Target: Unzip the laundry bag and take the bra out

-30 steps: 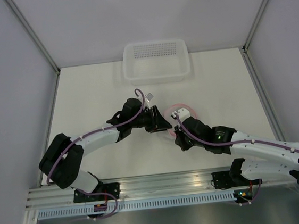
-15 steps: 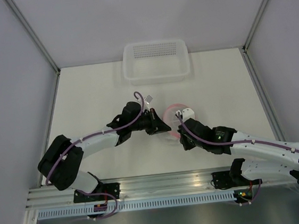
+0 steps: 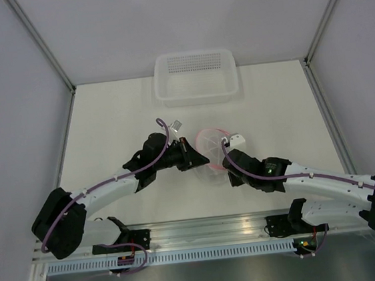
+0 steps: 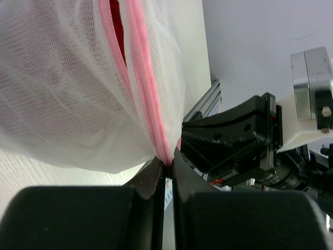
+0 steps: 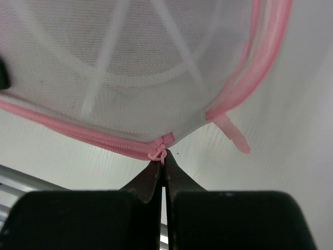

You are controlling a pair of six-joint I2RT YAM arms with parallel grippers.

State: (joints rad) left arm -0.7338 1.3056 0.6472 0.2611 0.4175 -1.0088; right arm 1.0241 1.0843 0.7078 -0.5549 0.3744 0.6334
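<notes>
Clenched on the pink seam of the laundry bag (image 3: 209,146), the left gripper (image 3: 201,160) reaches in from the left in the top view. The right gripper (image 3: 223,168) comes from the right and meets the bag's near edge. The bag lies mid-table between them. Its pink-rimmed outline is roughly round, a little longer from far to near, with its near part hidden under the wrists. A clear plastic basket (image 3: 196,79) stands well apart at the far edge. The white table (image 3: 105,122) is boxed by pale grey walls (image 3: 9,99), with an aluminium rail (image 3: 203,229) along the near side.

From the left wrist, the left gripper (image 4: 165,167) has its jaws pressed together on the bag's zipper trim (image 4: 148,99), which runs from the top of the view straight down to the tips. The mesh of the laundry bag (image 4: 62,94) bulges out to the left. A red sliver (image 4: 117,23) shows in the zipper gap; what it is cannot be told. The right arm's black gripper body (image 4: 234,140) sits just behind.

From the right wrist, the right gripper (image 5: 162,162) is pinched tight on the zipper pull (image 5: 159,153) at the bag's lowest point. The laundry bag (image 5: 130,57) fills the view above, white ribs showing through the mesh. A pink tab (image 5: 231,134) hangs off the trim at the right.
</notes>
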